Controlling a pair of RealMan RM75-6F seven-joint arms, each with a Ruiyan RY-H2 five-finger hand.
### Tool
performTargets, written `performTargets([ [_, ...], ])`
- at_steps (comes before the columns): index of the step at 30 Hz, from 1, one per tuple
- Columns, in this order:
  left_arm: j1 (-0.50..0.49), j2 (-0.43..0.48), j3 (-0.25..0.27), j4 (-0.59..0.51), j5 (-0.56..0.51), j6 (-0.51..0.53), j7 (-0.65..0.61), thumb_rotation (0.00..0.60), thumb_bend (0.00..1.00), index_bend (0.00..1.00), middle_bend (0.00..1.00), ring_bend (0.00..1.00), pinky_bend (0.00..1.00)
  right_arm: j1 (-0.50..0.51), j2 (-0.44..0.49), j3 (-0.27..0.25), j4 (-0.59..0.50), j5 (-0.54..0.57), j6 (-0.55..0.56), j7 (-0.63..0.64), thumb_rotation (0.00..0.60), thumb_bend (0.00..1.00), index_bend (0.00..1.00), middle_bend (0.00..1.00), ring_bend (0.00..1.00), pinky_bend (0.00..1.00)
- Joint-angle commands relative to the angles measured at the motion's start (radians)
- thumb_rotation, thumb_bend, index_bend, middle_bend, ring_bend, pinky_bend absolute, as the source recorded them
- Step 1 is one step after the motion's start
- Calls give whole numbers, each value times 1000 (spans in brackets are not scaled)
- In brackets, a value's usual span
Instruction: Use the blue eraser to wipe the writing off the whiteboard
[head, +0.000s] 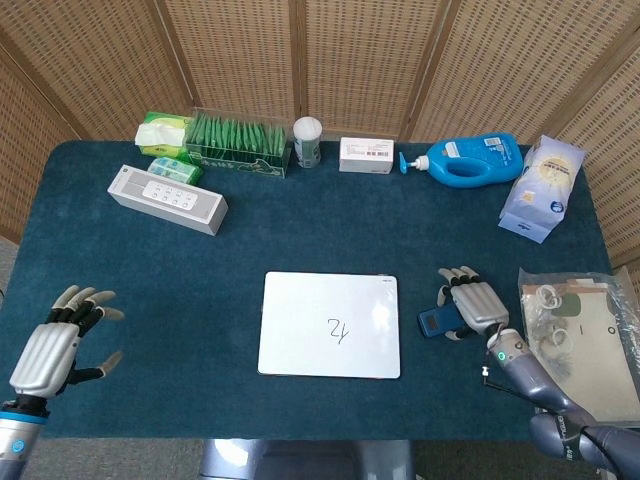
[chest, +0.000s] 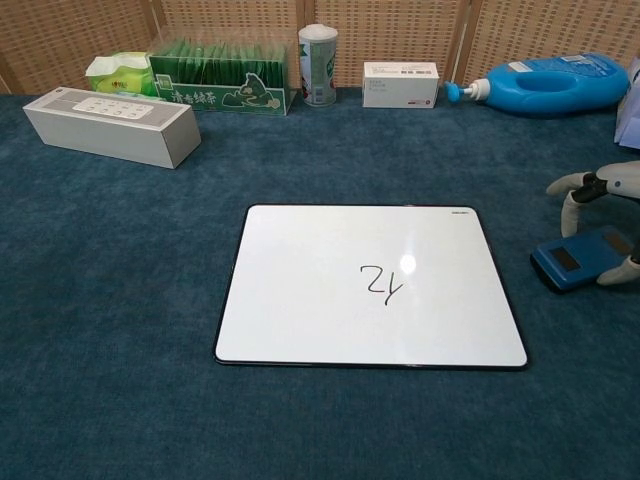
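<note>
Blue eraser (chest: 584, 258) sits just right of the whiteboard (head: 330, 324), your right hand (head: 474, 305) draped over it, fingers spread, now closing on its two sides. Only the head view catches your left hand (head: 55, 345), open at the table's (head: 300, 230) near-left corner. Plenty of bare cloth lies between it and the board.

Staged indoor test bench: blue-carpeted table (head: 300, 235), woven folding screen (head: 320, 60) behind, household goods lined along the far edge, including detergent bottle (head: 465, 160) and tissue pack (head: 165, 130).
</note>
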Motion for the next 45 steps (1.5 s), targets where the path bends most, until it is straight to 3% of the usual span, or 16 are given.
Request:
performTargets([
  [1,-1,-1,0,0,0,-1,1,600,333,348,204,128,0,4,2,2,-2,2,-2,-3,600,155,584,130,0,0],
  [5,-1,-3,-1,0,-3,-1,3,600,333,348,203,128,0,9,9,14,-20,6,-2,5,600,150,686,160,0,0],
  [10,-2,-2,-3,0,-4,-1,8,600,333,348,203,128,0,11,32,35,-66,8,12,30,600,146,739,181,0,0],
  [18,-11,13,-16,-13,-3,2,26,600,332,347,203,128,0,0,57,64,-188,-22,59,94,600,143,743,182,0,0],
  [27,-13,32,-24,-33,-6,10,44,600,333,347,203,127,0,7,-2,64,-242,-92,102,109,600,142,734,176,0,0],
  [45,6,52,-16,-50,-8,31,55,600,333,347,203,128,0,74,-203,63,-108,-257,132,189,600,143,703,116,0,0],
])
